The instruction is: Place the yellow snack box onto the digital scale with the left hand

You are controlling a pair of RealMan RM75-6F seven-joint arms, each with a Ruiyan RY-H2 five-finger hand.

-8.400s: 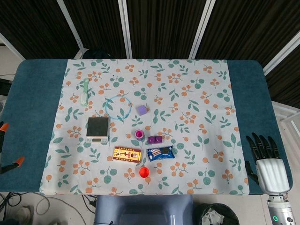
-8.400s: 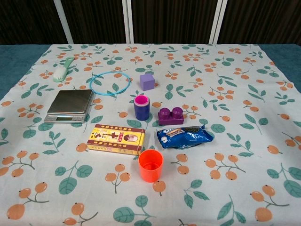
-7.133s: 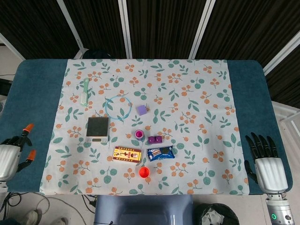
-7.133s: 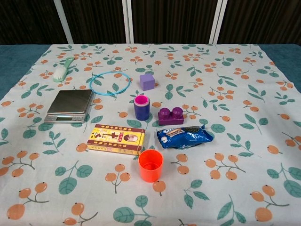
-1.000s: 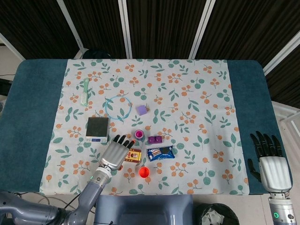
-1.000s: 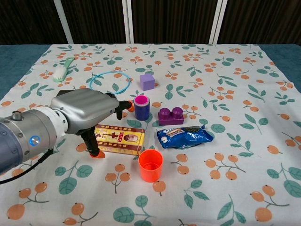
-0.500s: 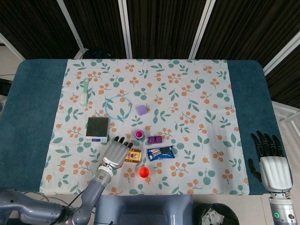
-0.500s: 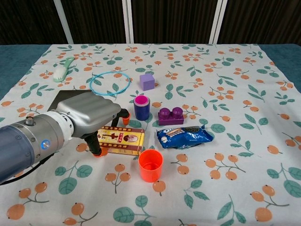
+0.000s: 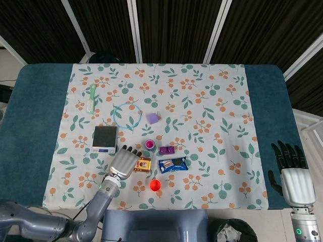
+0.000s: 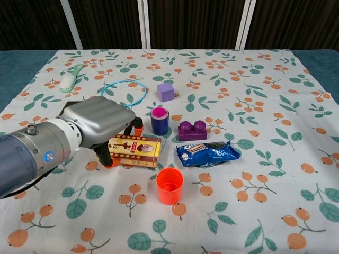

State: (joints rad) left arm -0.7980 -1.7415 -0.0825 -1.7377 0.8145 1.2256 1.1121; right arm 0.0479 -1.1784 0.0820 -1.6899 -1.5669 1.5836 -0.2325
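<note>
The left hand now grips the snack box, fingers curled over its far edge and thumb at the near-left end; half a second ago the box lay flat, now it looks tipped up at its near edge, so the lift seems begun. The scale sits just beyond and left of the hand, unloaded. The right hand hovers open, fingers spread, above the tabletop's near right edge. A floral cloth covers the blue tabletop; dark slatted panels stand behind.
</note>
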